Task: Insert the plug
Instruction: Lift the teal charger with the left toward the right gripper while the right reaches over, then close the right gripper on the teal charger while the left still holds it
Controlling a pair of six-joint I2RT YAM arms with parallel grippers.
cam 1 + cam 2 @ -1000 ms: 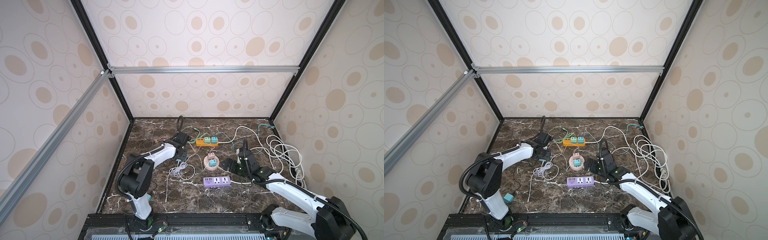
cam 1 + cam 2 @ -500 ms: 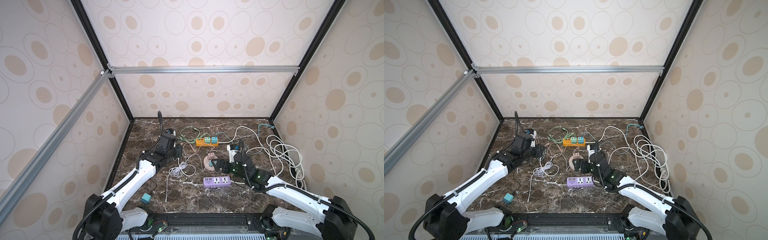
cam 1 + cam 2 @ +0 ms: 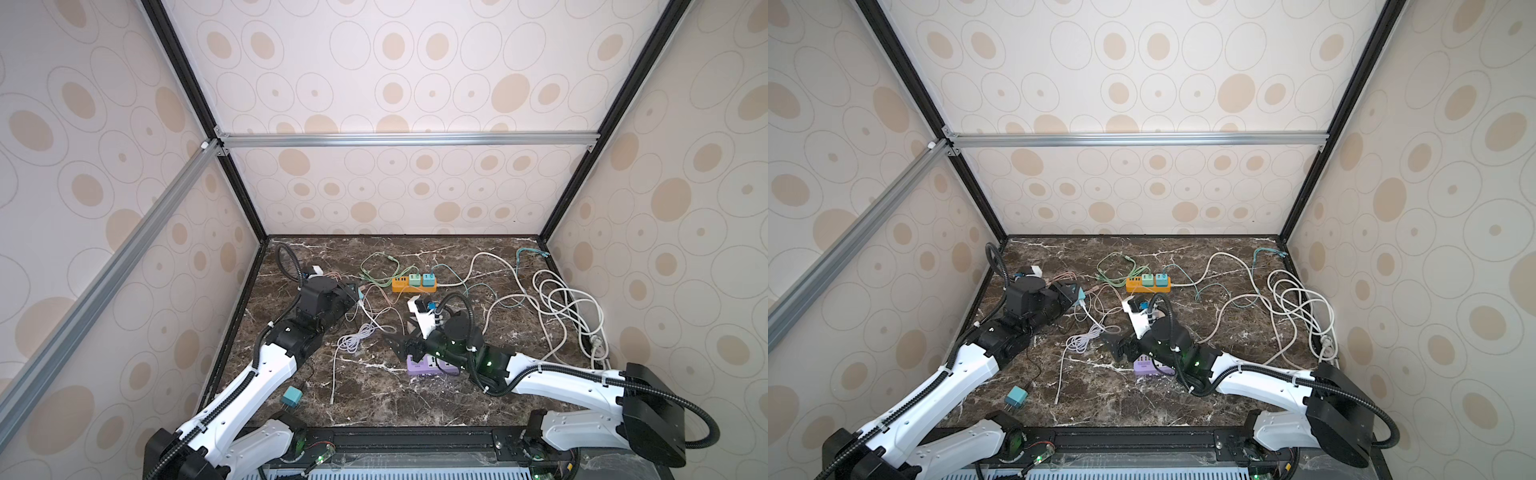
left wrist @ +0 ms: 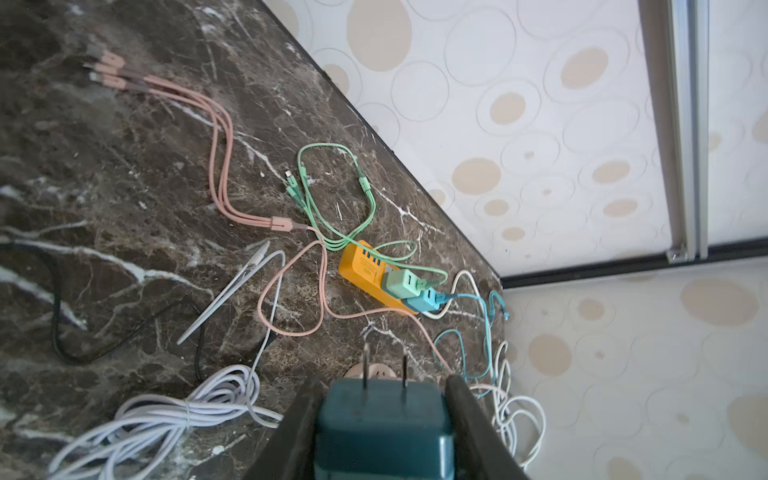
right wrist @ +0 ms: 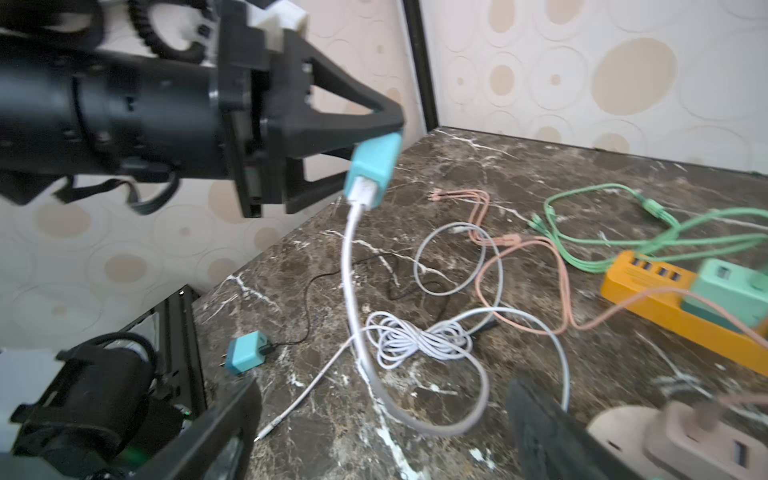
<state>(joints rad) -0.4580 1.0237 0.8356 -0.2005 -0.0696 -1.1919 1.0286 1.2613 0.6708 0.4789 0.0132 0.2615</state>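
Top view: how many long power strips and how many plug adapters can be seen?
Long power strips: 2, orange strip, purple strip.
Plug adapters: 4, green adapter, blue adapter, loose adapter, held adapter.
Total: 6

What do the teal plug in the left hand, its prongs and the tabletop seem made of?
Teal plug: smooth moulded plastic, likely; rounded edges, faint sheen. Prongs: bare metal; thin, flat, grey. Tabletop: polished dark marble or a marble-look surface; white veins, soft glare, cannot tell which.
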